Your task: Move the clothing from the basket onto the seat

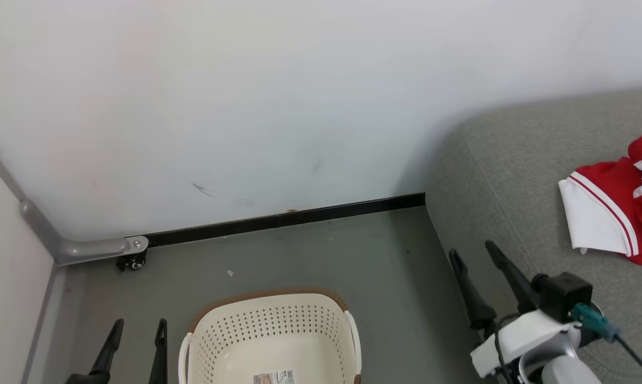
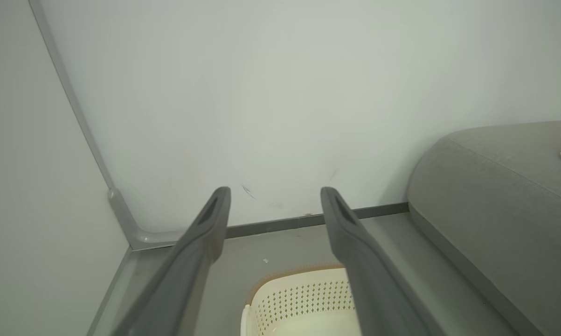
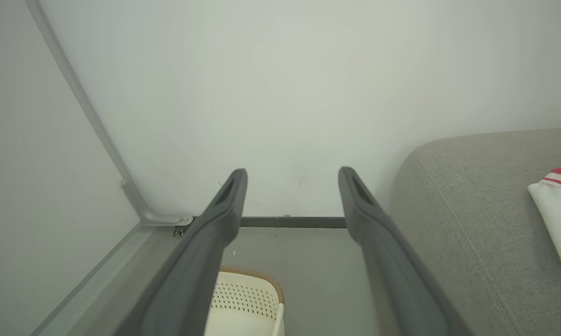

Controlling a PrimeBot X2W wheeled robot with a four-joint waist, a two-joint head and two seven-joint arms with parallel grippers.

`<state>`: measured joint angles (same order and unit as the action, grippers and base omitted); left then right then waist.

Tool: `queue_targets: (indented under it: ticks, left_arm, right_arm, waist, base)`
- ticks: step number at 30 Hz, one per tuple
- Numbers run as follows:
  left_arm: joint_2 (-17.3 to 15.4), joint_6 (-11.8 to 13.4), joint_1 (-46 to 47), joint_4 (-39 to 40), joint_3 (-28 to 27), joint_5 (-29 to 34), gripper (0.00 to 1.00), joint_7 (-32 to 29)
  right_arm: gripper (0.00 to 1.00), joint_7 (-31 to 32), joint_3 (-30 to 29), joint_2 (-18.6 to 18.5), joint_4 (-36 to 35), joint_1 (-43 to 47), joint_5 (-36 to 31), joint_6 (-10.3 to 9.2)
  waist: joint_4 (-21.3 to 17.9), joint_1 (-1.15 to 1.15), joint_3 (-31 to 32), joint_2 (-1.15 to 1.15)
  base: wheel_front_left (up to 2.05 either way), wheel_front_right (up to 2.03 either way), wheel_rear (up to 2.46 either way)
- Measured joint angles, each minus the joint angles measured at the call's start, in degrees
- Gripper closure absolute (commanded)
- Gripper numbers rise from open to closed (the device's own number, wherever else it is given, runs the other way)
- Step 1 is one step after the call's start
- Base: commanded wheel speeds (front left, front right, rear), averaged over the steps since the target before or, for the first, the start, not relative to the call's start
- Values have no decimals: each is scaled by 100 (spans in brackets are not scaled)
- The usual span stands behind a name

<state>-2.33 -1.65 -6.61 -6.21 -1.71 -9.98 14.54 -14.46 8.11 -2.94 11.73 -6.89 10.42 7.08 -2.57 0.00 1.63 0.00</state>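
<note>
Though a label sticker (image 1: pixel 274 377) with small print lies inside the oval cream-white perforated plastic basket (image 1: pixel 270 325) with the brown rim, its writing is too small to read. The basket stands on the grey floor (image 1: pixel 326 250), apart from the black skirting (image 1: pixel 288 218) under the white wall and from the rounded corner of the large grey woven-fabric seat (image 1: pixel 513 176). Bare floor runs between them. Bright red clothing (image 1: pixel 598 218) with a white, red-striped panel lies on the seat, cut by the head view's right edge. The left claw (image 1: pixel 140 322), just left of the basket, stands wide open and holds nothing. The right claw (image 1: pixel 473 249), by the seat's near edge, likewise gapes empty.
</note>
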Motion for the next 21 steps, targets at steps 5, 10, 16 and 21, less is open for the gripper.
queue_targets:
  ticks: [5,10,16,21]
  left_arm:
    - [3,54,-99,-182,48,0,0,0]
    - [3,109,-124,-356,74,0,0,0]
    - [5,127,-124,-446,191,-69,0,0]
    - [4,123,-125,-490,298,-250,0,-1]
  right_arm:
    - [0,0,32,31,-76,297,-345,0]
    - [0,0,9,43,-205,490,-345,0]
    - [0,0,20,48,-296,794,-345,0]
    - [0,1,26,56,-347,943,-343,0]
  waist:
    - [152,0,88,0]
    - [285,0,162,0]
    - [410,0,236,0]
    - [462,0,300,0]
  base:
    - [0,0,0]
    - [0,0,0]
    - [0,0,0]
    - [0,0,0]
